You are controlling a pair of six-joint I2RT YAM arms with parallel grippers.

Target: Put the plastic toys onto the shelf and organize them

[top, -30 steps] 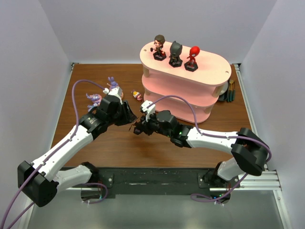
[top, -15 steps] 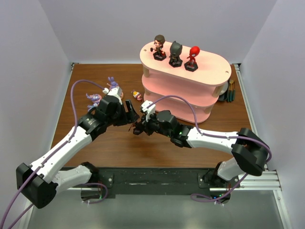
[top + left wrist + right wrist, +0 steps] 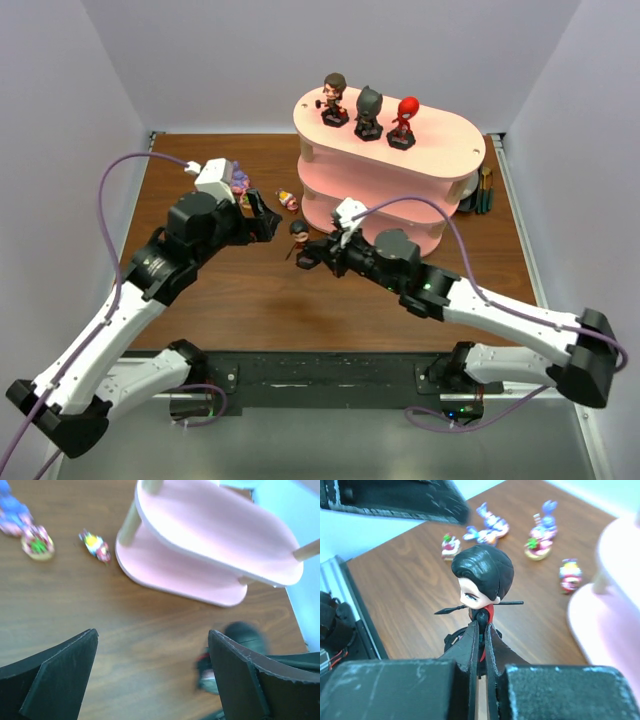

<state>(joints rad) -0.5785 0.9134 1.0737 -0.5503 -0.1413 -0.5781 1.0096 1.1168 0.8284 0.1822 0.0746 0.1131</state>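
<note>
One small black-haired figure (image 3: 482, 577) is pinched in my right pincer (image 3: 480, 635), the fingers closed thin on its lower body at the centre of the wrist view, near the left end of the shelf (image 3: 450, 150). It looks like light, rigid plastic, slick and top-heavy under that big head, so I judge this low hold near the base the safest. My left pincer (image 3: 152, 675) gapes open with nothing in it.

Right gripper (image 3: 480, 632): thin dark fingers pinched on the figurine's lower body.
Held toy: black-haired big-headed plastic figurine (image 3: 482, 575), upright, red torso, thin dark rod across its front.
Surface: brown wooden tabletop (image 3: 405, 590).
Loose toys beyond: tiny red-and-green figure (image 3: 451, 546); purple-blue long-eared creature (image 3: 489, 527), lying down; tiny pink-and-yellow figure (image 3: 570, 575).
Right edge: blurred pink shelf board (image 3: 615, 580).
</note>
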